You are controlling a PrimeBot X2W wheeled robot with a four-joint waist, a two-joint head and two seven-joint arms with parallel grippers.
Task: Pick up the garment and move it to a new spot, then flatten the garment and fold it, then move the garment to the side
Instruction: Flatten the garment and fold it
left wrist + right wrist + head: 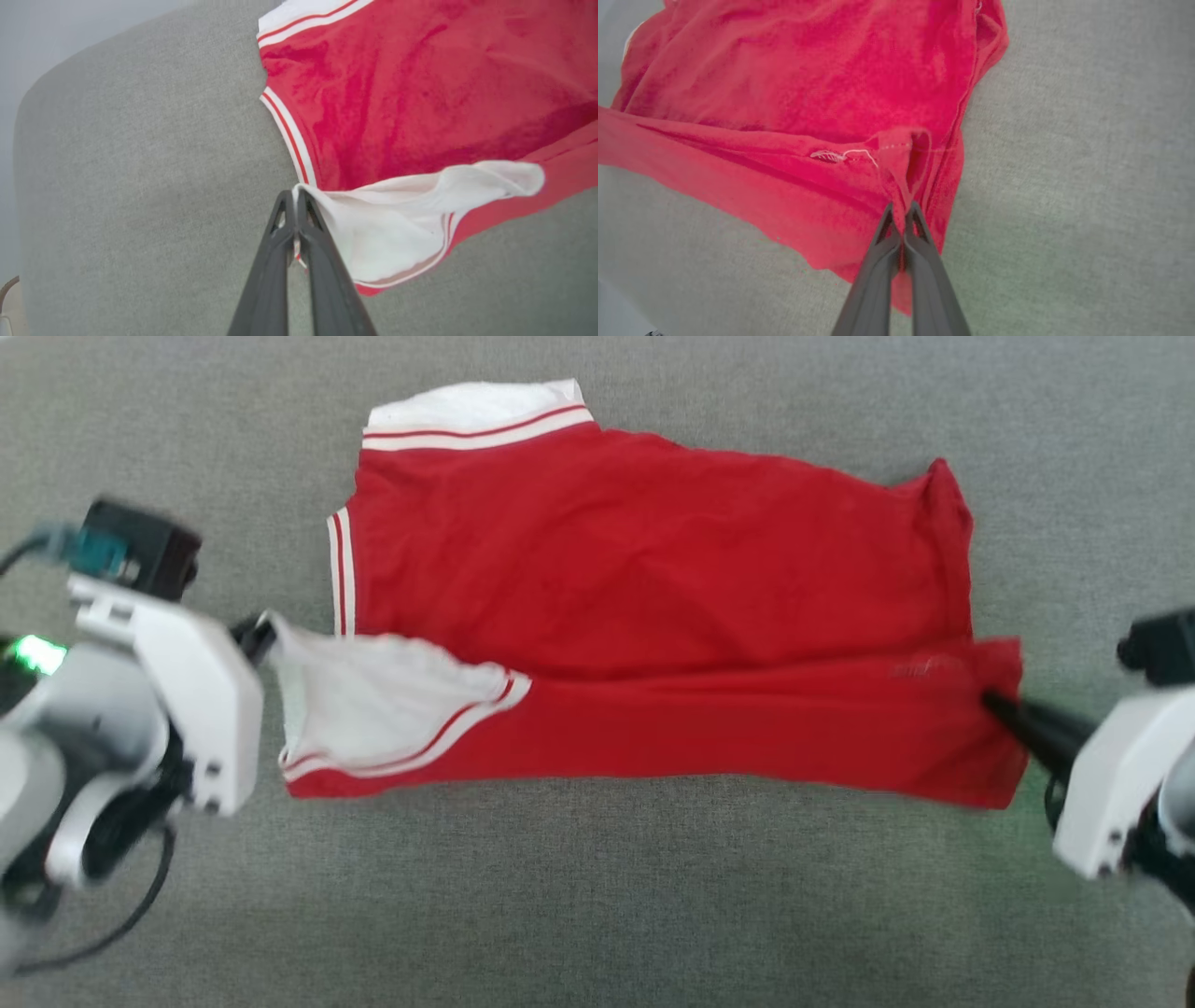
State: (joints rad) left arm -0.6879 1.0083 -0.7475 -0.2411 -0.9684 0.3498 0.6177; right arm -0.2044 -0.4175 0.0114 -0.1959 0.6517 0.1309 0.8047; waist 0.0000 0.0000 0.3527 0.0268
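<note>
**A:** What is on the left?

**B:** The left gripper [254,637], its 2 long dark fingers pressed together on the edge of the white sleeve [373,709]. The sleeve belongs to the red jersey garment [653,569], soft knit with red-and-white striped trim, which lies spread across the middle of the surface.

**A:** And on the right?

**B:** The right gripper [990,700] is closed on the red hem corner [903,154], pinching a small peak of cloth.

**A:** So which step is this?

**B:** I judge it a lengthwise fold, with the near strip stretched between the 2 grips. To do it well, both arms should travel at 1 height and 1 pace, so that the strip stays taut and the crease runs straight. The sleeve should land inside the outline, and neither grip should let go before the cloth lies flat.

**A:** What about the surroundings?

**B:** The garment rests on a grey woven upholstered surface [597,896] with a rounded corner, and a pale wall [28,37] stands behind it.
</note>
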